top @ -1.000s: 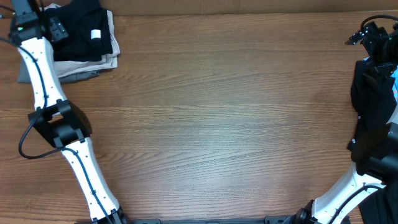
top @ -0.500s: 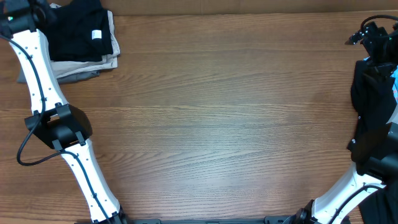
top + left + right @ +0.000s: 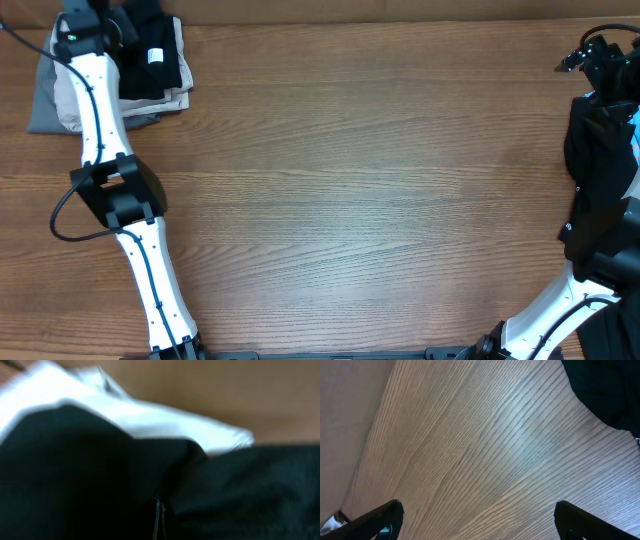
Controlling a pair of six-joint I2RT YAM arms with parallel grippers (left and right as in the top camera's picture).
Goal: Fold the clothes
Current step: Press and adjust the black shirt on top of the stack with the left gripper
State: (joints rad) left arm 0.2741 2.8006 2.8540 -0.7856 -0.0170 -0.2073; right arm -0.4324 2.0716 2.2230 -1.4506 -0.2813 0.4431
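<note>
1. The overhead view is showing the clothes (image 3: 150,75) stacked at the table's (image 3: 350,200) far left corner: a black T-shirt with a white tag (image 3: 154,56) lying on cream and grey pieces. The blurred left wrist view is giving only black fabric over pale cloth.
2. The right wrist view is showing the right gripper (image 3: 480,517): its fingers are standing spread wide over bare wood, with nothing between them.
3. The left arm (image 3: 95,110) is reaching along the left edge, elbow bent. The left gripper (image 3: 112,25) is sitting on the stack, pressed together; whether it is pinching fabric cannot be told.
4. The right arm (image 3: 560,310) is bending up the right edge, with a black garment (image 3: 600,160) lying by it.
</note>
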